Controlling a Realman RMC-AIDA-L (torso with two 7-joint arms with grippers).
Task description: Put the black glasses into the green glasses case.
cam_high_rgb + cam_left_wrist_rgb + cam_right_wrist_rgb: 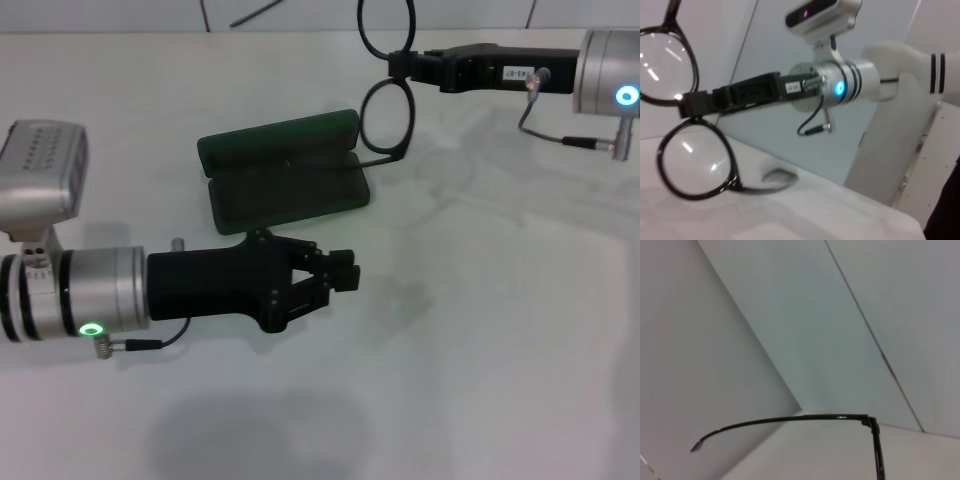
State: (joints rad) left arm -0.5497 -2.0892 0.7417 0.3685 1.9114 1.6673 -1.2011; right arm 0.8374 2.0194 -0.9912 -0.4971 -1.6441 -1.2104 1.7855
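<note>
The green glasses case (285, 172) lies open in the middle of the white table, lid towards the back. My right gripper (402, 66) reaches in from the right and is shut on the bridge of the black glasses (385, 120). They hang upright just past the case's right end, one lens above the other. In the left wrist view the same right gripper (687, 106) pinches the glasses (695, 160), and one temple tip is above the table. A temple arm (790, 419) crosses the right wrist view. My left gripper (343, 271) hovers in front of the case, partly open and holding nothing.
The white table (500, 300) stretches to the right and front of the case. A cable (560, 135) hangs under the right wrist. A pale wall (790, 315) stands behind the table.
</note>
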